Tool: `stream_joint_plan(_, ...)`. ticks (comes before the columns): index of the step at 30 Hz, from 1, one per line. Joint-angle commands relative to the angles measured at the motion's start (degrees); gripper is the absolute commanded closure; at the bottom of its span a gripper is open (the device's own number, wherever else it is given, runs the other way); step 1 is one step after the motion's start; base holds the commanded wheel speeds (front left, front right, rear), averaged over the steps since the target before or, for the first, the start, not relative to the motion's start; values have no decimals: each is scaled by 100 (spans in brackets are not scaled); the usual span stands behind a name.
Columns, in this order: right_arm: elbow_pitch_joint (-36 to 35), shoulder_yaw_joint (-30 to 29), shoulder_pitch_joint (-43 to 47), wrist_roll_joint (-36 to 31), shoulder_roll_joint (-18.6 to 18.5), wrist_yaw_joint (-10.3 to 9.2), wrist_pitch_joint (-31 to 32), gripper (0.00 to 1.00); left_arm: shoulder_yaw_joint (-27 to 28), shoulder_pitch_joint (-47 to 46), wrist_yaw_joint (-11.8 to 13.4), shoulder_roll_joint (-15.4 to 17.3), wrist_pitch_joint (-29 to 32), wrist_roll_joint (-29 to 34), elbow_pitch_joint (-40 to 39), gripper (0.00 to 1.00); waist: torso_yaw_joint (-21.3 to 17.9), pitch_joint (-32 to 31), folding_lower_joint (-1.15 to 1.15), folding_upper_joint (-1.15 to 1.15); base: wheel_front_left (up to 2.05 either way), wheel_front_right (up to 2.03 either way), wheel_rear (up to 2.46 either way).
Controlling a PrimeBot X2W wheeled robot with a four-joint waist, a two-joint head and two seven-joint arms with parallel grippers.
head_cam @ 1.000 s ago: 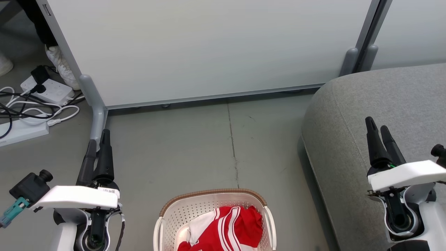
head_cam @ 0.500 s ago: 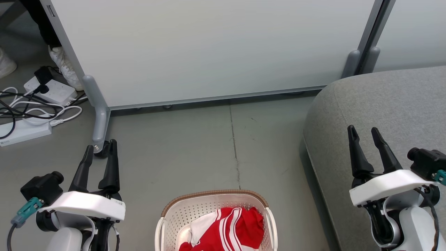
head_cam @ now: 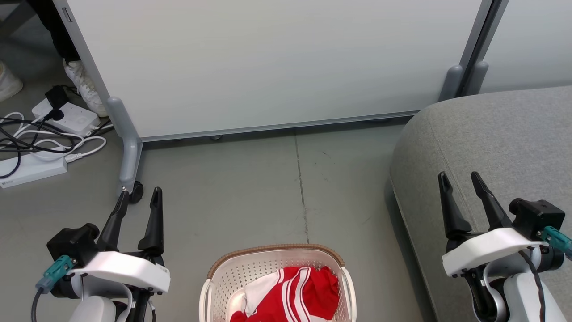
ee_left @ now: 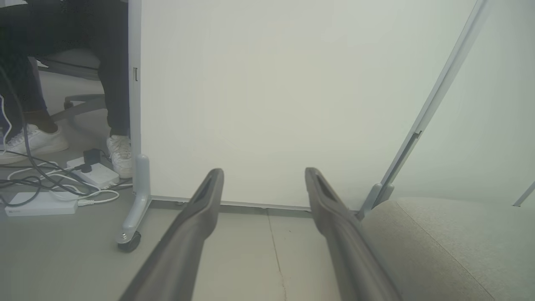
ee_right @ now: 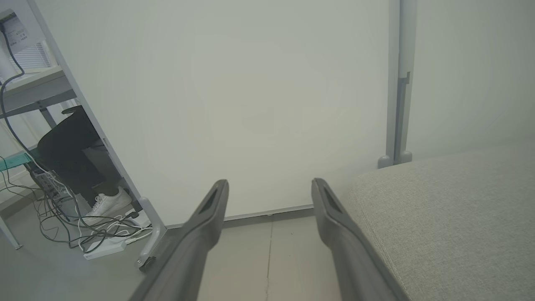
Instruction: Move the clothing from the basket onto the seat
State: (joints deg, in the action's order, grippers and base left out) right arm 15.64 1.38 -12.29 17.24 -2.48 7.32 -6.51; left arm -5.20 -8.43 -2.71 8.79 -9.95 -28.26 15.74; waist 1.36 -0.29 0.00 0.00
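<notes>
Red clothing (head_cam: 292, 296) with white stripes lies crumpled in the white perforated basket (head_cam: 223, 277), which stands on the floor at the bottom centre of the head view, its brown rim showing. The grey seat (head_cam: 491, 134) fills the right side; its rounded corner also shows in the left wrist view (ee_left: 451, 242) and the right wrist view (ee_right: 451, 221). My left gripper (head_cam: 139, 195) hangs open over bare floor, left of the basket. My right gripper (head_cam: 458, 179) is open above the seat's front part. Both hold nothing.
A white partition panel (head_cam: 268, 62) on grey wheeled legs (head_cam: 127, 156) stands behind the floor area. Power strips and tangled cables (head_cam: 40, 138) lie at the left. A person's white shoe (head_cam: 85, 85) shows beside the panel's leg.
Both arms have drawn back toward the bottom of the head view and turned at the wrist, so each gripper's two fingers now show spread apart. The basket and clothing lie as before.
</notes>
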Motion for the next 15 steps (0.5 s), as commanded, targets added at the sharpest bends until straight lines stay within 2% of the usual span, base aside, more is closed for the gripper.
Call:
stream_joint_plan(1, -19, 11, 24, -117, -48, 22, -41, 0, -22, 1, 25, 59, -18, 138, -21, 0, 1, -4, 0, 0, 0, 0, 0)
stream_joint_plan(15, 284, 85, 93, -512, -53, 24, -80, 0, -127, 59, 134, 88, -12, 679, 195, 0, 30, -34, 0, 0, 0, 0, 0)
